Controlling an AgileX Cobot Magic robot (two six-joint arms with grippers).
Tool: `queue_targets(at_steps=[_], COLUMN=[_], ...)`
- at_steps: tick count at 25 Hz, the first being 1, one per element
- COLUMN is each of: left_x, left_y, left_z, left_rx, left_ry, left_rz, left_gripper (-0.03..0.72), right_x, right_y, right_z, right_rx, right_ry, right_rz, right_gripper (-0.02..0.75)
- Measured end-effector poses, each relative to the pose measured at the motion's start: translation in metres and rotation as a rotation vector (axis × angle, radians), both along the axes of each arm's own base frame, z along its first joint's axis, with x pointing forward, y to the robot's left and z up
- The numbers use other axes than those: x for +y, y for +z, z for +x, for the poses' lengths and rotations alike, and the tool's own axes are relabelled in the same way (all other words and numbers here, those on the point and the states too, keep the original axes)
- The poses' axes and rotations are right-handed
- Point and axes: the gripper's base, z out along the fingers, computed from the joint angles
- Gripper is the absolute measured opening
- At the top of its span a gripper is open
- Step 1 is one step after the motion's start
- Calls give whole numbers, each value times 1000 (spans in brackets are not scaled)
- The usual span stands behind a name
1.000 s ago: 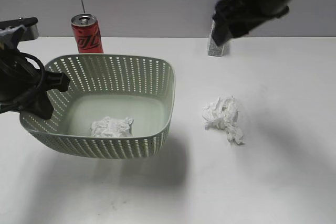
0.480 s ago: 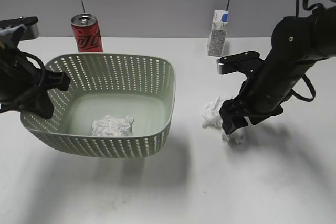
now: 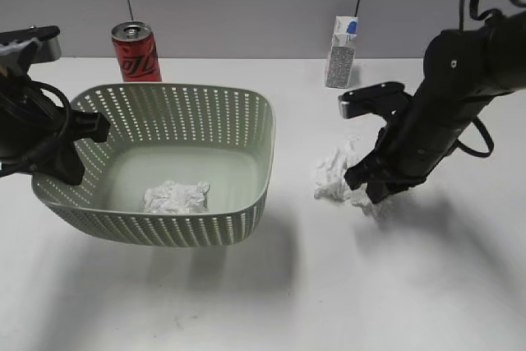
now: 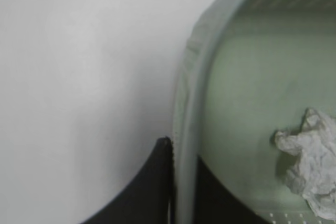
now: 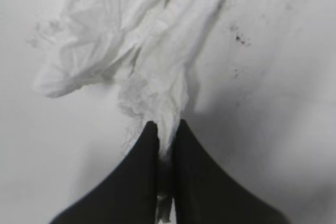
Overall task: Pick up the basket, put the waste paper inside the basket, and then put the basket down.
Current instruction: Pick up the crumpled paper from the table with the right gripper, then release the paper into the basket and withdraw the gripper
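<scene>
**Desk:** What does the right claw have?

**Photographer:** The right gripper [image 5: 165, 142], at the lower centre of its wrist frame, has its black fingers pinched nearly together on a tail of the waste paper [image 5: 136, 45]. In the exterior view the right gripper [image 3: 371, 185] sits right of centre, the white wad [image 3: 333, 177] against its left side on the table [image 3: 329, 285].

**Desk:** And the left?

**Photographer:** The left gripper [image 4: 176, 182] straddles the rim of the basket [image 4: 231, 103], one finger on either side, clamped on the wall. At the left of the exterior frame the basket [image 3: 164, 104] hangs tilted above its shadow, a second paper wad [image 3: 175, 197] inside. Red can [image 3: 136, 51] upper left, small carton [image 3: 341, 51] upper centre-right.
</scene>
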Motion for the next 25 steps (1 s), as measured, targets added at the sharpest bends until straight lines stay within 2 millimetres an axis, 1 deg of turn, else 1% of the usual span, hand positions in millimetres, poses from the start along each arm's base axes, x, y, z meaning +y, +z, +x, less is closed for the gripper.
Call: queue_targets(at_steps=[2,3,6,9,11,12,14,17,18,19,21,23,24,25], left_x=[0,0,0,0,0,0,0,0,0,0,0,0,0,0], left_y=[0,0,0,0,0,0,0,0,0,0,0,0,0,0], left_z=[0,0,0,0,0,0,0,0,0,0,0,0,0,0], left_rx=[0,0,0,-2,-3,-3,-3,-3,-3,-3,-3,-3,-2,-1], left_ry=[0,0,0,1,1,2,2,2,2,2,2,2,2,2], left_rz=[0,0,0,-1,-3,-3,-4,-4,-4,-4,-4,-4,-4,-4], left_gripper=[-1,-1,-1,-1,-1,-1,-1,-1,-1,-1,-1,-1,-1,-1], right_x=[0,1,5,17,31,40,61,89,96,102,110,112,111,110], right_y=[24,37,87,140,166,175,182,177,172,165,150,142,141,142], right_z=[-1,-2,-12,-31,-46,-55,-70,-88,-91,-93,-92,-89,-88,-86], right_rx=[-59,-87,-195,-313,-400,-436,-472,-465,-461,-448,-418,-411,-423,-442], right_ry=[-5,-5,5,45,121,172,259,361,387,416,446,458,467,480], right_rz=[37,61,199,408,502,533,566,574,560,542,509,481,465,442], right_gripper=[6,1,-6,-6,-6,-6,-6,3,30,86,272,515,566,591])
